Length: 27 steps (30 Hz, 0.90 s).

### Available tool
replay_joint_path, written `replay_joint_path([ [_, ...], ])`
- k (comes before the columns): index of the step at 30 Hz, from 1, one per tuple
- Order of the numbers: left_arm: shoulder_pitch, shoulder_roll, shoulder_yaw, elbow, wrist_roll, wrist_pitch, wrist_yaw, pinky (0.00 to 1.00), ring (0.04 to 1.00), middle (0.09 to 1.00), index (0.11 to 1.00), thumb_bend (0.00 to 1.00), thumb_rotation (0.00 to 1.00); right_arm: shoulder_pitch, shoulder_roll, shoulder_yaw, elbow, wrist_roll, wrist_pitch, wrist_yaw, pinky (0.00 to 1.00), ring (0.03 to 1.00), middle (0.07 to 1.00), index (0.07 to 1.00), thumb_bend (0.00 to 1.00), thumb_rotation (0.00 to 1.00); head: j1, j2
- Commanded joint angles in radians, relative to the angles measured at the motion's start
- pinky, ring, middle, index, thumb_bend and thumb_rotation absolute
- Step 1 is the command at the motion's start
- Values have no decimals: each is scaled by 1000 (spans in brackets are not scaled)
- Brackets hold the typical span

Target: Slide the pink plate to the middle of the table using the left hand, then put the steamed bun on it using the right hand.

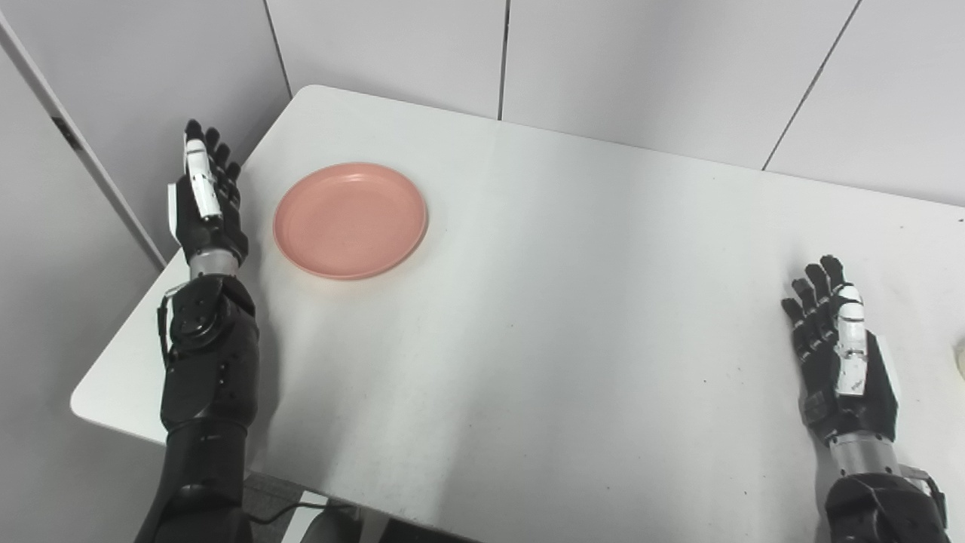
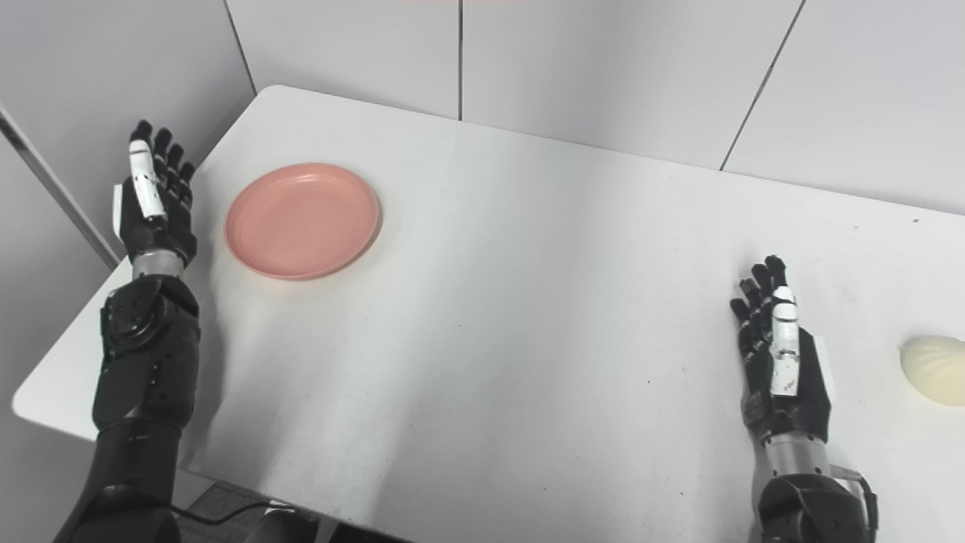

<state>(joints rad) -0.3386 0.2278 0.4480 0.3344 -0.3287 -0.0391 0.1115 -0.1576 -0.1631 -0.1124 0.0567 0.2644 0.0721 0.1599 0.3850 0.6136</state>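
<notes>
Only partly framed, steamed bun (image 2: 937, 369) sits beside the spread, empty right robot hand (image 2: 784, 358).

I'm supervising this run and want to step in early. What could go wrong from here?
The pink plate sits near the table's left edge; the open left hand beside it could push it off course. The steamed bun lies far right, near the view's edge, outside the open right hand, so reaching may be awkward.
</notes>
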Motion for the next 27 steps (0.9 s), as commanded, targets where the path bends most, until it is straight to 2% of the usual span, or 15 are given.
replay_joint_path([
  [1,-41,18,-10,-6,8,-20,0,1000,990,983,996,410,1000,14,3,3,2,-3,29,-4,1000,1000,1000,1000,48,1000,0,-1],
  [19,-59,-32,-119,85,28,-15,-28,1000,983,975,992,380,1000,15,4,7,10,-20,14,-4,1000,1000,1000,1000,51,1000,-10,6],
  [27,-48,-55,-186,110,52,0,-68,996,964,961,980,387,1000,18,13,14,11,-32,6,-9,1000,1000,1000,1000,65,1000,-34,6],
])
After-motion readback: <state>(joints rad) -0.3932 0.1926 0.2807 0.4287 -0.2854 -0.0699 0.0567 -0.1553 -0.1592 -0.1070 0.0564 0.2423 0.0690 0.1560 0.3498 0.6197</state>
